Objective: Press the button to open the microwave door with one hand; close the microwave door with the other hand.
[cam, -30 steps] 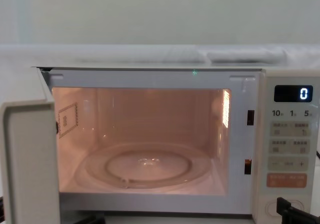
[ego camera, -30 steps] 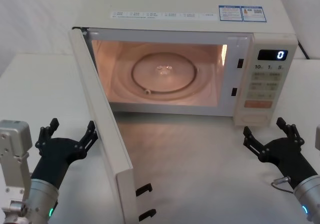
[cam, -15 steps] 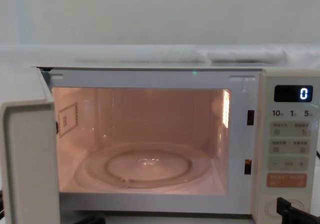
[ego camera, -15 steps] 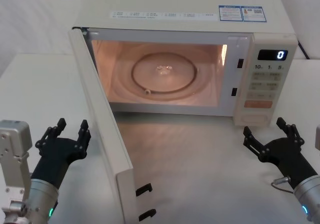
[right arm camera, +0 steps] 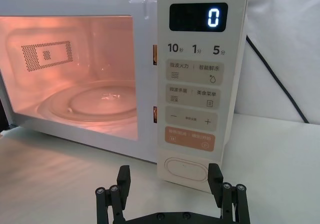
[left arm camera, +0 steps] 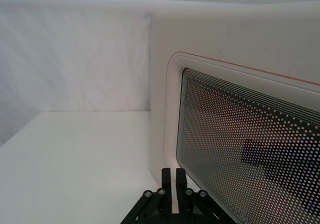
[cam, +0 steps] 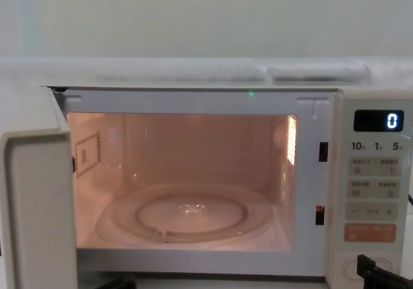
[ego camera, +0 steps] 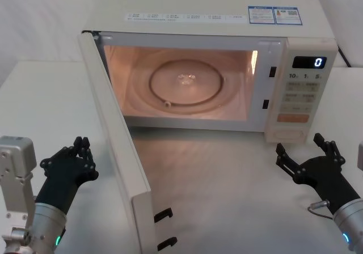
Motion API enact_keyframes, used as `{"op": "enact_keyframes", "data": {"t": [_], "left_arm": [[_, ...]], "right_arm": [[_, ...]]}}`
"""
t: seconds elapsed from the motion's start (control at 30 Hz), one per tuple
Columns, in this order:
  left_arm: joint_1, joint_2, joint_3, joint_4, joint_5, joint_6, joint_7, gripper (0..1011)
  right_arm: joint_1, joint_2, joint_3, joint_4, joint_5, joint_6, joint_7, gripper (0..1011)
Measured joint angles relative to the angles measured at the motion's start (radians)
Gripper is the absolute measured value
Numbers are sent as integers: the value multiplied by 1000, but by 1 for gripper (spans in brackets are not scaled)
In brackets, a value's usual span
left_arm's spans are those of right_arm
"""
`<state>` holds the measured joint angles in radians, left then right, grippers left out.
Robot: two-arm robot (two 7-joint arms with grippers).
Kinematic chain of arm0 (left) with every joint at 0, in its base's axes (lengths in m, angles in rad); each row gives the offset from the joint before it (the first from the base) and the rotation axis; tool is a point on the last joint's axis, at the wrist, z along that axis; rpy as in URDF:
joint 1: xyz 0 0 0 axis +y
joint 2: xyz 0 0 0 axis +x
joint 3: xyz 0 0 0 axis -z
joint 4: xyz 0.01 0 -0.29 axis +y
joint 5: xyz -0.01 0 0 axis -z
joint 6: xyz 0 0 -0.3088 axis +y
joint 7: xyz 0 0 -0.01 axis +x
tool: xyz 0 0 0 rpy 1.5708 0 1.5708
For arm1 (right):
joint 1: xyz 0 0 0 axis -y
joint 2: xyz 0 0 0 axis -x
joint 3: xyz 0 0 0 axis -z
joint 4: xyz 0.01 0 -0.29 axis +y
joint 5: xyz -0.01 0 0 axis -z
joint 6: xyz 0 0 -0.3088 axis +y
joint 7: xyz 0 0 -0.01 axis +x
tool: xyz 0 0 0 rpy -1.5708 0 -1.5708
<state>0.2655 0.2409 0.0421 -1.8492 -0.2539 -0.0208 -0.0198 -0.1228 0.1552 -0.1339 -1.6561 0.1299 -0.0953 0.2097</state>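
Observation:
The microwave door (ego camera: 116,146) stands wide open, swung out toward me on its left hinge, and the cavity glows orange. My left gripper (ego camera: 80,147) is shut and empty, just left of the door's outer face. In the left wrist view its fingertips (left arm camera: 172,173) are pressed together close by the dotted window of the door (left arm camera: 240,134). My right gripper (ego camera: 300,145) hovers open a little in front of the button (ego camera: 290,134). In the right wrist view the pill-shaped button (right arm camera: 186,170) sits at the foot of the control panel, beyond my gripper (right arm camera: 169,176), untouched.
A glass turntable (ego camera: 186,84) lies inside the cavity. The display (right arm camera: 198,17) reads 0. A black cable (right arm camera: 275,79) runs behind the microwave on the right. The white table (ego camera: 227,191) stretches in front, with the door's latch hooks (ego camera: 163,214) near its front edge.
My left gripper's fingers closed from wide open to shut beside the door. The right gripper and the door stayed still.

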Motion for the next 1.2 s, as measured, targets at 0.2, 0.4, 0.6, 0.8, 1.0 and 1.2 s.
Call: {"op": "enact_keyframes", "data": {"t": [0.2,0.4,0.6,0.8,1.0,1.2], "left_arm": [[0,0,0,0,0,0,0,0],[0,0,0,0,0,0,0,0],[0,0,0,0,0,0,0,0],[0,0,0,0,0,0,0,0],[-1,-5,-4,-1,7,0,-12,0],[15,-9,-27,-19,11,-8,-41,0]], "right_arm": [[0,0,0,0,0,0,0,1002],[0,0,0,0,0,0,0,1002],[0,0,0,0,0,0,0,1002],[0,0,0,0,0,0,0,1002],[0,0,0,0,0,0,0,1002],[0,0,0,0,0,0,0,1002]]}}
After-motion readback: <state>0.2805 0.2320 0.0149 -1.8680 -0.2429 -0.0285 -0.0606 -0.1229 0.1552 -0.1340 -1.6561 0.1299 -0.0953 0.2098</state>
